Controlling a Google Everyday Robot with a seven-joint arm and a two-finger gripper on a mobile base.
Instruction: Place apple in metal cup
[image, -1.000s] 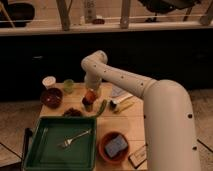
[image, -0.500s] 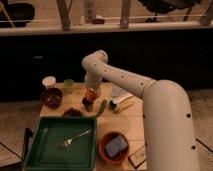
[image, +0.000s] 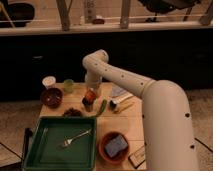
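Apple: one only, small and orange-red, at the middle of the wooden table, just under the gripper, on top of the single metal cup. It is round, so no long axis shows, and I cannot tell which way its stem points.

Nearest, on the left, lies one green tray with one fork in it; the fork's length runs from near left to far right. To the right of the tray stands one orange-brown bowl holding one blue sponge.

Farther in, the metal cup stands upright, dark and short, directly under the apple. Just to its right lies one long green vegetable, slanted from near left to far right.

The gripper comes down from the far side and its fingers are closed just above the apple. The white arm bends over the table from the right.

Left of the apple sits one dark red bowl, which makes two bowls in all. Beyond it stand one white cup and, to its right, one pale green cup, so there are three cups counting the metal one. All three are well apart from the tray.
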